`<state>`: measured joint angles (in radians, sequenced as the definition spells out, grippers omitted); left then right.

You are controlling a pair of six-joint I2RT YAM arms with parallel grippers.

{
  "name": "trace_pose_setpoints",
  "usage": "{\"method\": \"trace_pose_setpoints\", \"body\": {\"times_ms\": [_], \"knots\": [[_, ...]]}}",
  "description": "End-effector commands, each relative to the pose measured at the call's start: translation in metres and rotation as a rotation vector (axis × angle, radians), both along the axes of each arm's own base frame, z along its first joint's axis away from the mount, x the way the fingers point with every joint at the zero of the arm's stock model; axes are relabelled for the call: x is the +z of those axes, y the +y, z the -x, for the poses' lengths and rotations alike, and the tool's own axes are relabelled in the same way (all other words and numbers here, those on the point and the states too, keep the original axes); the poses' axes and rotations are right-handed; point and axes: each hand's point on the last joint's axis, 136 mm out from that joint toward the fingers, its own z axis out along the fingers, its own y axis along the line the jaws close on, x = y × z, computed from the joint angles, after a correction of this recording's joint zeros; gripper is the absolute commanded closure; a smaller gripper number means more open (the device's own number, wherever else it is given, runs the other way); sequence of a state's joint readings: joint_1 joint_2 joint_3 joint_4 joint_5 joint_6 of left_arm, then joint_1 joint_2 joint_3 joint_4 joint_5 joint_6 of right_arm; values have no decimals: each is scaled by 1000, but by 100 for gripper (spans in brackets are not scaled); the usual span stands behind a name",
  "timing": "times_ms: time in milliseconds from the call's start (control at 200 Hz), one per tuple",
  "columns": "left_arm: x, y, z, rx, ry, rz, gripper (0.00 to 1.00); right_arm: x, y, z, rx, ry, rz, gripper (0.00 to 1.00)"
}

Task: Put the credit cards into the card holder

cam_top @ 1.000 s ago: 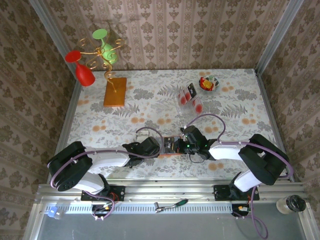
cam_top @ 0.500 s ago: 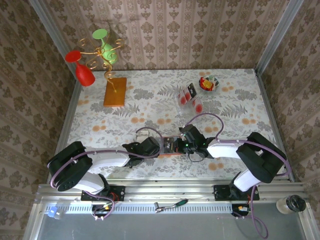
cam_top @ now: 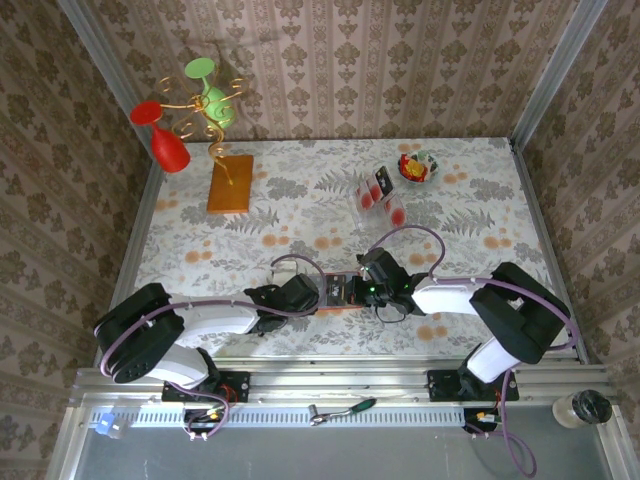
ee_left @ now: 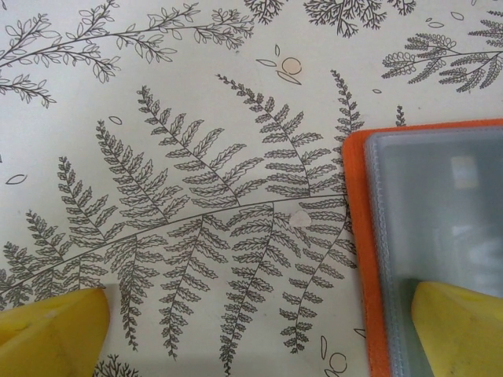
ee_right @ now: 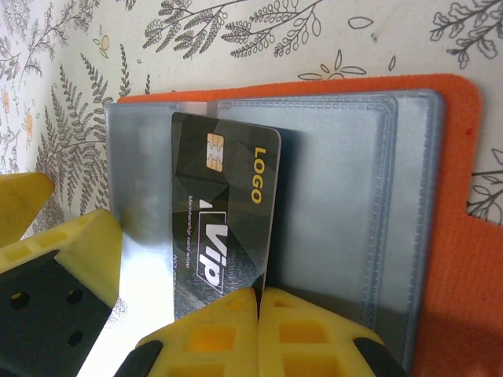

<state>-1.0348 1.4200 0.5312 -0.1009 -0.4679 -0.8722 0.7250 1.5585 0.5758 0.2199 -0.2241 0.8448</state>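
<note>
Right pincer [ee_right: 258, 302] grips black card [ee_right: 224, 212], hiding its edge.

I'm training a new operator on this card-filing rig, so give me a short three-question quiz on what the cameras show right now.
1. Pick one: the right gripper is A) open, B) shut on the black VIP card, C) shut on nothing.
2. True or false: the orange card holder lies folded shut.
3. Fill in: the gold word printed on the card is ____.
Key: 1 B; 2 false, it lies open; 3 LOGO.
</note>
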Motion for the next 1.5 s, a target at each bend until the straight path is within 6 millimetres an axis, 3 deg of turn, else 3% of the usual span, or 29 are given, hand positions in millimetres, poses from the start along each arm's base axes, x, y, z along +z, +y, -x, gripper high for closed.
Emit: {"method": "trace_pose_setpoints", "body": {"times_ms": [0,985,1210,1395,1495], "knots": [[-10,13,11,-5,34,-57,0,-7,-10,12,-2,60,69,100],[-12,14,12,-2,32,-52,0,-15,4,8,27,121,90,100],[-13,16,12,-1,34,-54,0,-14,16,9,81,137,72,100],[-13,16,13,3,31,-49,0,6,14,4,134,89,130,66],[-14,16,13,2,31,-45,0,19,7,-1,129,55,156,64]]}}
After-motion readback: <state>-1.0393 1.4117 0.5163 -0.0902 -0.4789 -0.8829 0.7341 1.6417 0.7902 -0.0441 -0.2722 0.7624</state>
